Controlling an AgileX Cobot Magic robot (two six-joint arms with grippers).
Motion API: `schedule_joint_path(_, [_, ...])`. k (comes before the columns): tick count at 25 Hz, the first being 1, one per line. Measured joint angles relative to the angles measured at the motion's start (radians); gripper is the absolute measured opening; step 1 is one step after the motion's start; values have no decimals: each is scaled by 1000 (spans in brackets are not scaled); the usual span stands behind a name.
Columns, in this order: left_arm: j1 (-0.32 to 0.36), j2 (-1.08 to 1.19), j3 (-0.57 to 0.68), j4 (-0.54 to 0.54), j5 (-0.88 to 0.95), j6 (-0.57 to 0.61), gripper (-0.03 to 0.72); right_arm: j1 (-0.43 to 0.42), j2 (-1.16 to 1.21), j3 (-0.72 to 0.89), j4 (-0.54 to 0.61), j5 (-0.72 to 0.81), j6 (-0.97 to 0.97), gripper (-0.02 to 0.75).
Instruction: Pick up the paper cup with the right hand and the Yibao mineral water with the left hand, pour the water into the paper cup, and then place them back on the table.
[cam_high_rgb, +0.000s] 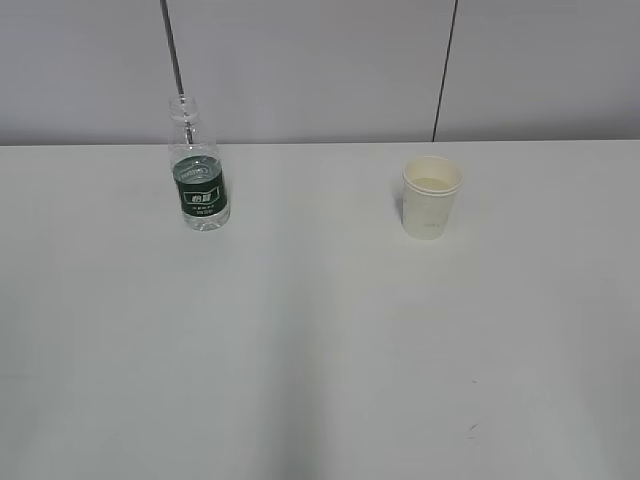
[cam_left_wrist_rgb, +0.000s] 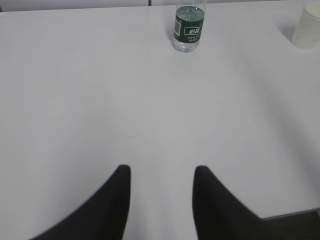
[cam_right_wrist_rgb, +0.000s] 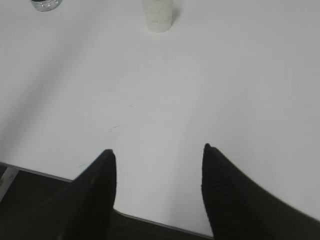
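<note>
The Yibao mineral water (cam_high_rgb: 200, 180) stands upright at the back left of the white table (cam_high_rgb: 320, 350), a clear capless bottle with a dark green label. The same bottle (cam_left_wrist_rgb: 188, 27) shows far ahead in the left wrist view. The paper cup (cam_high_rgb: 431, 196) stands upright at the back right, off-white with a cream inside. In the right wrist view only the lower part of the cup (cam_right_wrist_rgb: 158, 15) shows at the top edge. My left gripper (cam_left_wrist_rgb: 161, 170) is open over bare table near the front edge. My right gripper (cam_right_wrist_rgb: 158, 150) is open too, with nothing between its fingers. Neither arm appears in the exterior view.
A small dark scuff mark (cam_high_rgb: 472, 430) lies on the table front right. The table's front edge (cam_right_wrist_rgb: 150, 220) runs under my right gripper. A grey wall with a dark vertical seam (cam_high_rgb: 445, 70) stands behind the table.
</note>
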Motion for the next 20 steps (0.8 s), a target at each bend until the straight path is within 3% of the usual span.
schedule_joint_path(20, [0, 0, 0, 0, 0, 0, 269, 0, 0, 0, 0, 0, 0, 438])
